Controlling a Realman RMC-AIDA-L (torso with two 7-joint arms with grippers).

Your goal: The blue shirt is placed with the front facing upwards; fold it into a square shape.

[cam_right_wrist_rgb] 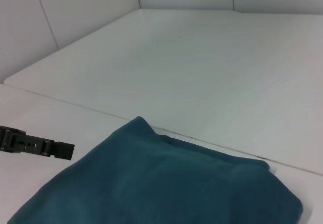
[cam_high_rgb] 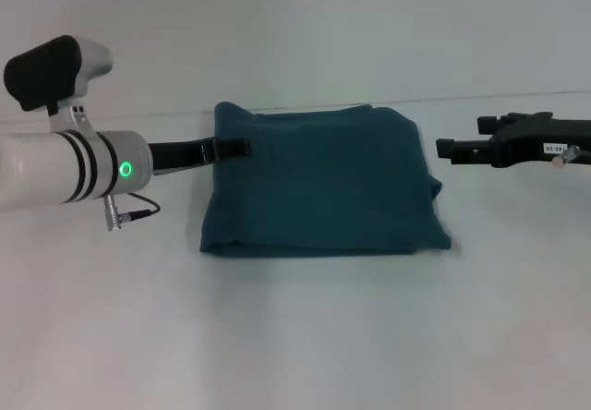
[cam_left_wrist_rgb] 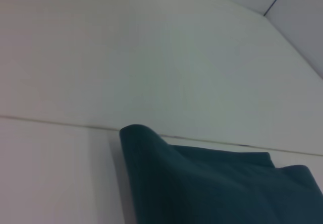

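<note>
While the blue shirt (cam_high_rgb: pixel 323 181) lies folded into a thick, roughly square bundle near the middle of the white bench (cam_high_rgb: pixel 295 336), both arms sit at its two sides in the head view. The bundle shows only plain teal cloth on top, with soft creases running across it; its near edge is stacked in layers, its right side bulges outward a little, and its far left corner stands up in a small rounded peak, which also shows in the left wrist view (cam_left_wrist_rgb: pixel 139 133). The far edge of the shirt lies close to the dark seam where the bench meets the pale surface behind it. The left end effector (cam_high_rgb: pixel 235 149) reaches in from the left, its black fingers lying low and level, their tips at the upper left edge of the bundle, touching or just overlapping the cloth; they are not closed on the fabric, but whether they are apart or closed on nothing cannot be told. Behind it the white arm segment carries a green ring light. The right end effector (cam_high_rgb: pixel 448 149) is on the right side, held level and just clear of the shirt's right edge, with a narrow strip of bare bench between them; its fingers are seen side-on, so their spacing cannot be told. In the right wrist view the left end effector's dark tip (cam_right_wrist_rgb: pixel 55 149) sits beside the shirt's corner.
</note>
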